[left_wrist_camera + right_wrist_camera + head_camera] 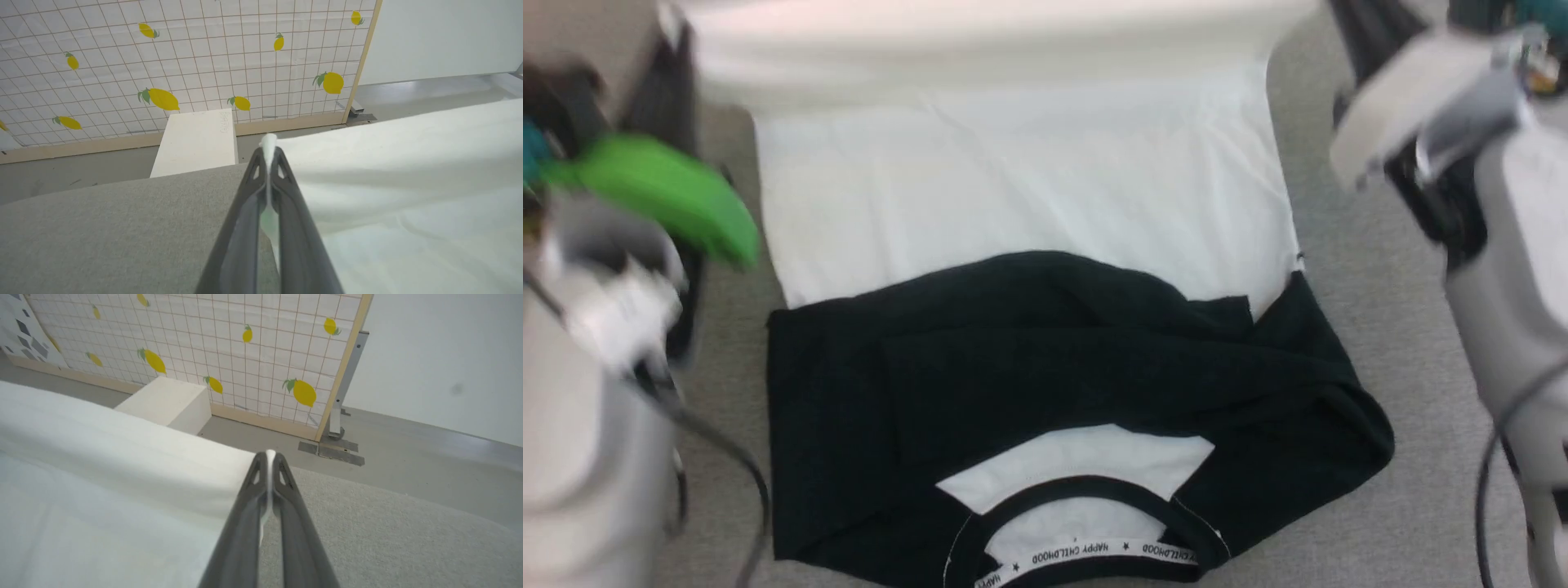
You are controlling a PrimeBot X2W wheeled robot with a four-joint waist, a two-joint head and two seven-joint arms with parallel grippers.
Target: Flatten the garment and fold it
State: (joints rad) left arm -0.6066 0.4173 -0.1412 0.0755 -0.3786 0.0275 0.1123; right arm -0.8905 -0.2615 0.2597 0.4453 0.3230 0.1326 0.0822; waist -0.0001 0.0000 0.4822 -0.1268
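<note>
The garment (1029,188) lies on the grey table (1372,278), white body toward the far side, black sleeves and shoulders (1045,367) folded across near me, collar (1086,555) at the bottom edge. Its white far hem is lifted off the table and stretched between both grippers. In the left wrist view my left gripper (268,153) is shut on a corner of the white cloth (408,171), which spreads to the right. In the right wrist view my right gripper (269,457) is shut on the other corner of the cloth (122,465), which spreads to the left.
Pale forearms stand at both sides of the head view, the left (596,343) with a green part (670,192), the right (1494,245). Beyond the table's far edge are a white block (196,141), a lemon-print screen (184,61) and a white wall (441,355).
</note>
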